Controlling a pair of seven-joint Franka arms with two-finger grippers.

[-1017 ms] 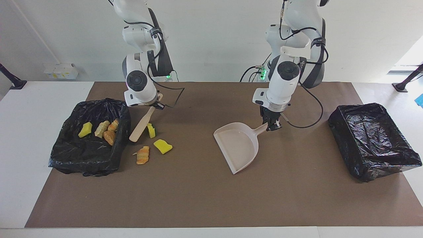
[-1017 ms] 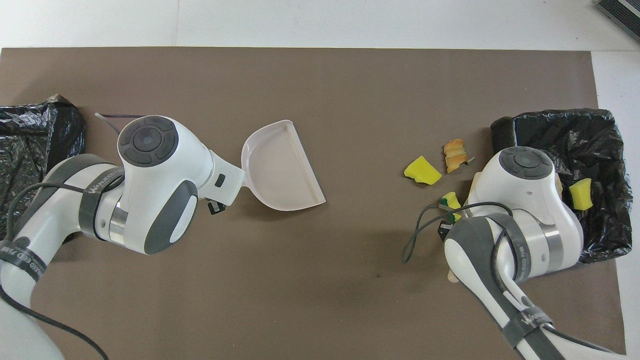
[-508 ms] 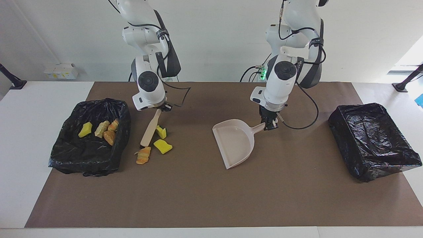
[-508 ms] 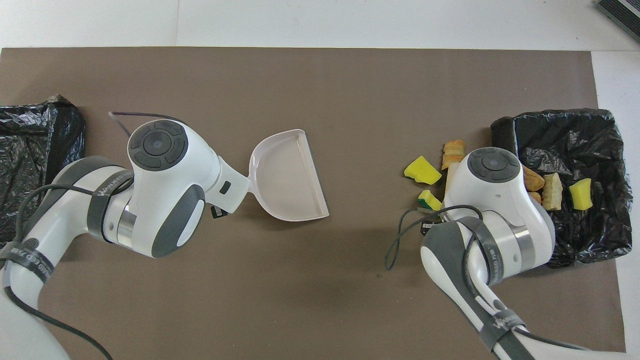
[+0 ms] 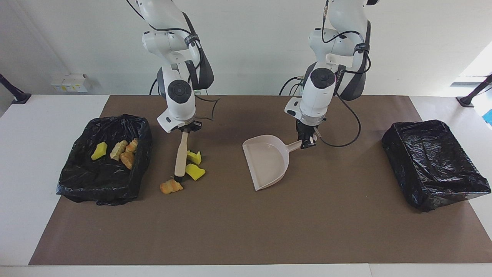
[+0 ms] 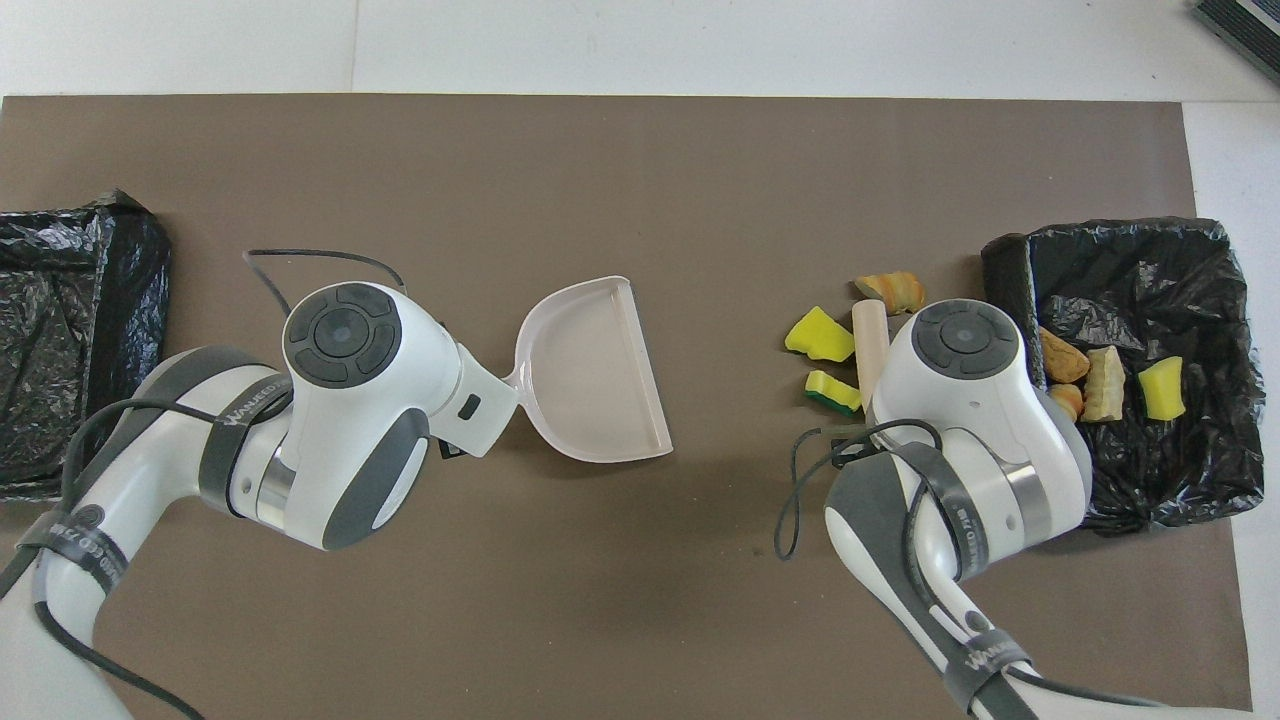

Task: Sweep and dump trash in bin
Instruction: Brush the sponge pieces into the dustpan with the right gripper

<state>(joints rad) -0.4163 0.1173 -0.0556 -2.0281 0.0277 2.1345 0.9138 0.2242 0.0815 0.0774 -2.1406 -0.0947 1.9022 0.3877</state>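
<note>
At the right arm's end of the table, you have a black-bagged bin (image 5: 77, 181) resting on the brown mat (image 5: 246, 231). Four scraps (image 5: 127, 159) of the trash lie inside it: one yellow sponge chunk and three bread-like pieces, bunched toward the bin's two o'clock corner in the facing view.

Just beside the bin, at its three o'clock, your right gripper (image 5: 185, 129) is clenched on the top of the beige brush (image 5: 180, 154). The brush hangs nearly upright, with its lower end down at the mat.

Three more scraps lie loose on the mat around that lower end. A green-edged sponge chunk (image 5: 194, 157) sits at the brush's three o'clock, close to the shaft. A plain yellow sponge piece (image 5: 195, 172) lies at four o'clock, just beside the brush tip. A striped bread piece (image 5: 171, 186) lies at seven o'clock of the tip; you cannot tell whether it touches the tip.

Near the middle of the mat is the pale dustpan (image 5: 267, 161), well apart from the loose scraps. Its straight open lip faces about eight o'clock, toward them, and nothing lies in it. Its handle points to two o'clock, where your left gripper (image 5: 307, 140) is clamped on it. You cannot tell whether the pan rests on the mat or is held just off it.

At the left arm's end sits a second bin (image 5: 434, 163), also wrapped in black plastic.
</note>
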